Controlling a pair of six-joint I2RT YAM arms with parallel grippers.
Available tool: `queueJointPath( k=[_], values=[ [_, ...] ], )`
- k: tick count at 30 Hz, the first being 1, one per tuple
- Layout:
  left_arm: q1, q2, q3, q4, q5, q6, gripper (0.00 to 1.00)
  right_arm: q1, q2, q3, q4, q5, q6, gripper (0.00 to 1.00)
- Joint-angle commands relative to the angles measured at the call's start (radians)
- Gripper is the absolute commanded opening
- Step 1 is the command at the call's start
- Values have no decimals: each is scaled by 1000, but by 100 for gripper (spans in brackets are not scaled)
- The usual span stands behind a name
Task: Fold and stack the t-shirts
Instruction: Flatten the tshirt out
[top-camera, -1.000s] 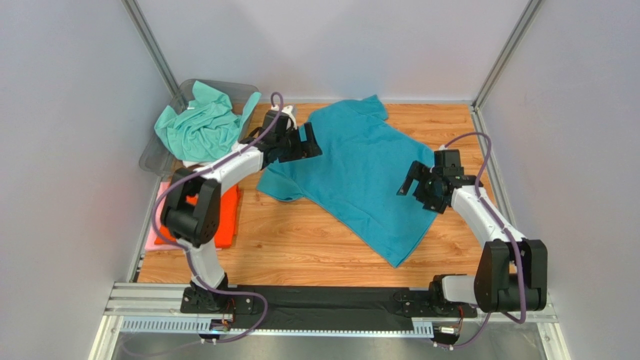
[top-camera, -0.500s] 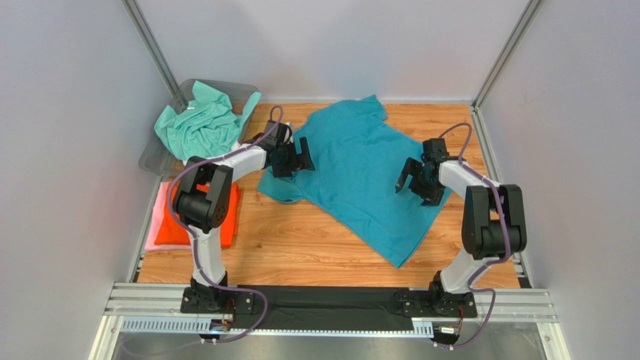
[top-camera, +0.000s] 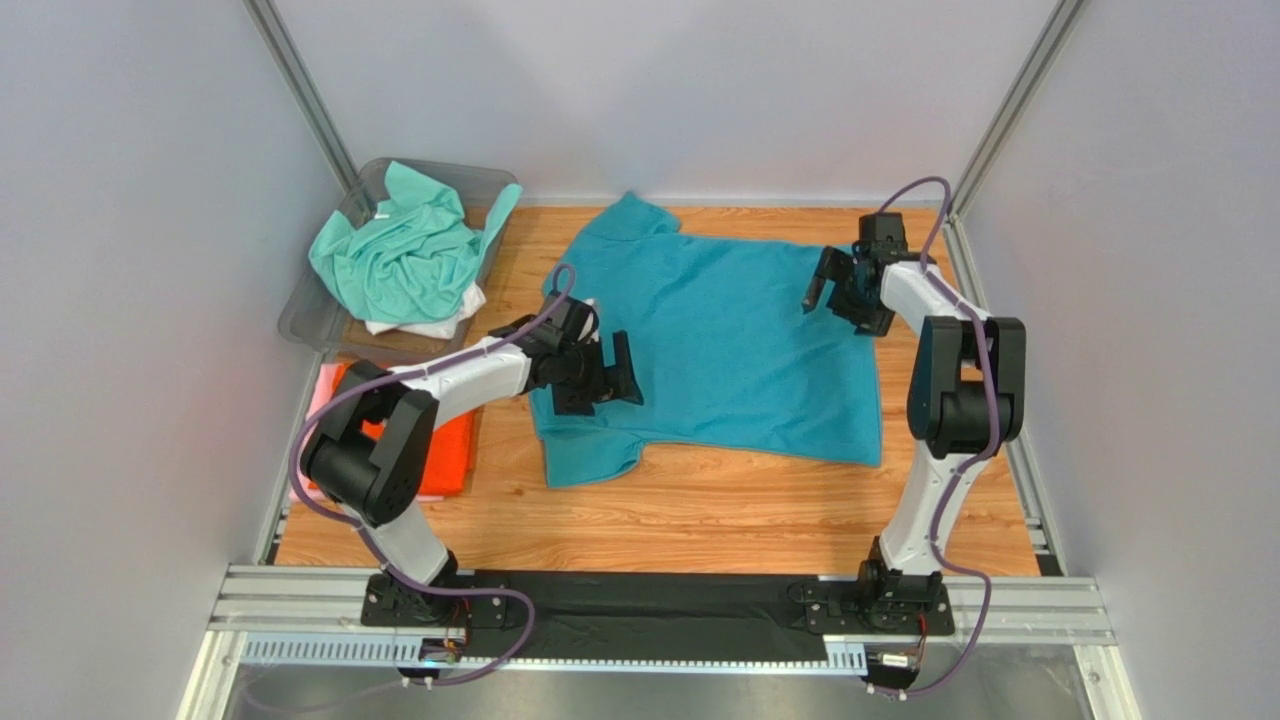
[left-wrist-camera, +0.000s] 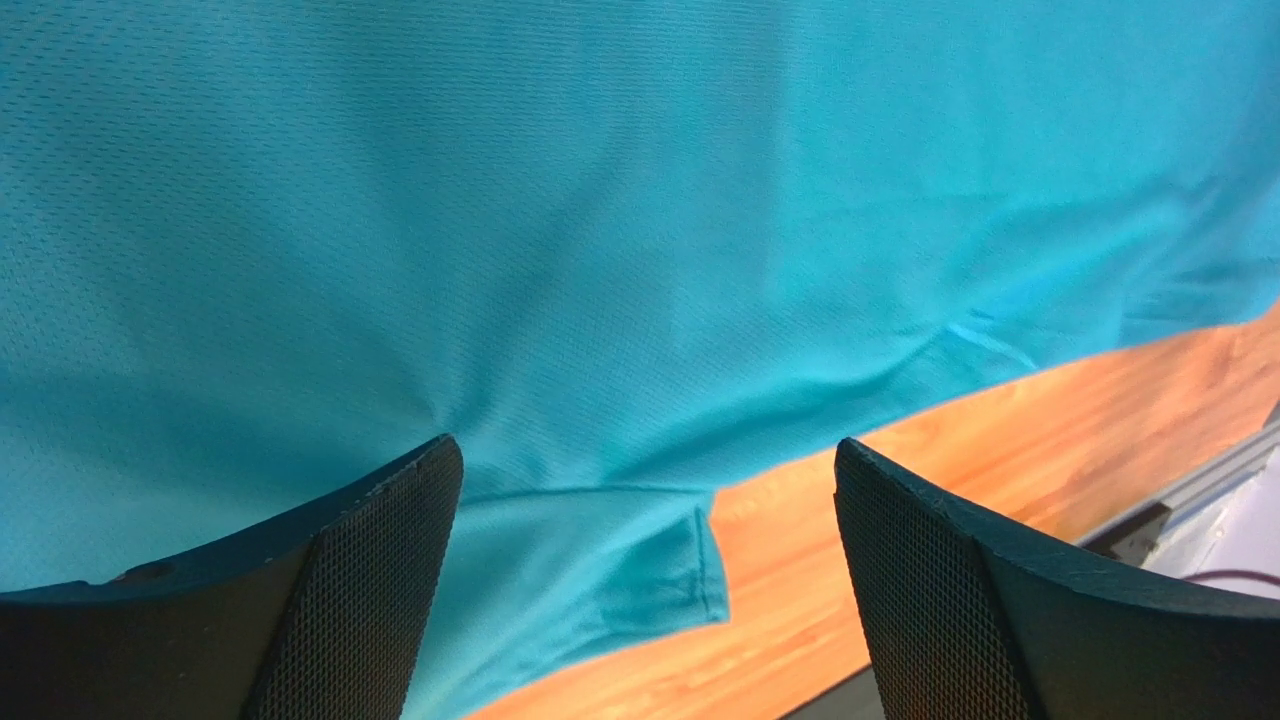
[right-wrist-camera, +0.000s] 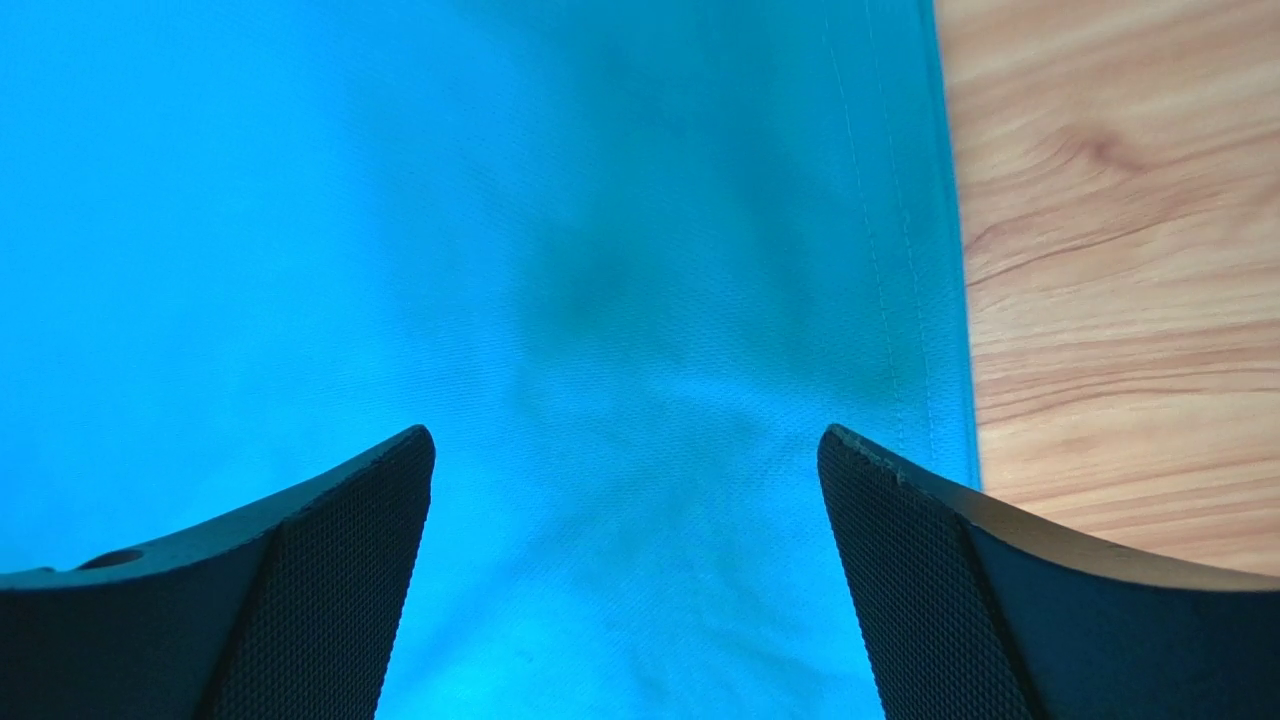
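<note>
The teal t-shirt (top-camera: 736, 338) lies spread flat, mint t-shirt (top-camera: 398, 248) crumpled.

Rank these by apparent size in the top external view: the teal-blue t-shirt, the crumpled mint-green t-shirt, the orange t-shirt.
1. Teal-blue t-shirt, spread flat: largest.
2. Crumpled mint-green t-shirt.
3. Orange t-shirt: smallest as seen, though the left arm hides part of it.

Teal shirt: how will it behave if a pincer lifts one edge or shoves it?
Probably floppy: the teal shirt lies flat with its cloth puckered in the left wrist view, so a lifted edge should drape. Likely light; the mesh knit looks thin. Pushed on the wooden table, it would probably bunch rather than slide whole.
</note>
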Motion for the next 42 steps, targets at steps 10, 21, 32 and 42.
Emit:
queueJointPath(
  k=[10, 21, 32, 42],
  values=[
    [-15, -461, -72, -249, -160, -31, 100, 0, -747, -340, 17, 286, 124, 100],
    [-15, -749, -477, -278, -185, -182, 89, -16, -1110, -720, 22, 140, 201, 100],
    [-15, -496, -439, -132, -156, -170, 52, -18, -1016, -709, -44, 52, 158, 100],
    [-15, -427, -448, -124, -209, -179, 42, -16, -1042, -717, -49, 75, 163, 100]
  ],
)
